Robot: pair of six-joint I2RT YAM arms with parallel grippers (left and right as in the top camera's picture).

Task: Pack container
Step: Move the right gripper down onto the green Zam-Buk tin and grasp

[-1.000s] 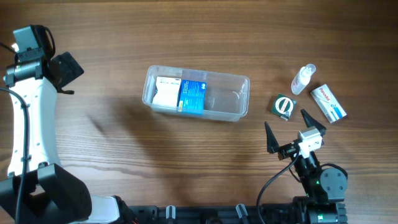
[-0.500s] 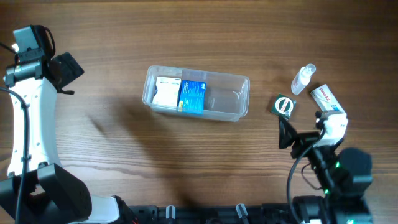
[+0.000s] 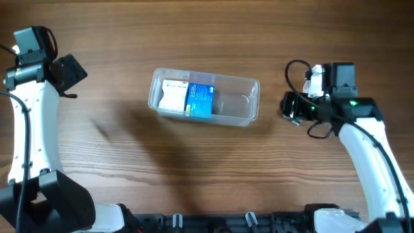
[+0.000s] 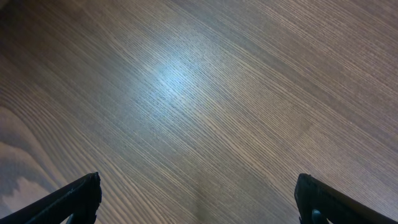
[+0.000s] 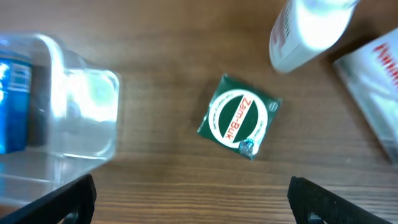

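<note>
**Right claw (image 5: pixel 193 202) spread above the tin (image 5: pixel 239 117)**

Its jaws stand wide apart over the green tin, probably lining up to pick it next. The tin lies on the table (image 3: pixel 129 168) just right of the container (image 3: pixel 252 97). The container sits mid-table and already holds a blue box (image 3: pixel 200 99) and a white box (image 3: pixel 171 97), with its right end free for more. A bottle (image 5: pixel 305 31) lies beyond the tin. The left claw (image 4: pixel 199 199), jaws also apart, hangs over the table at far left, out of the way.
</note>
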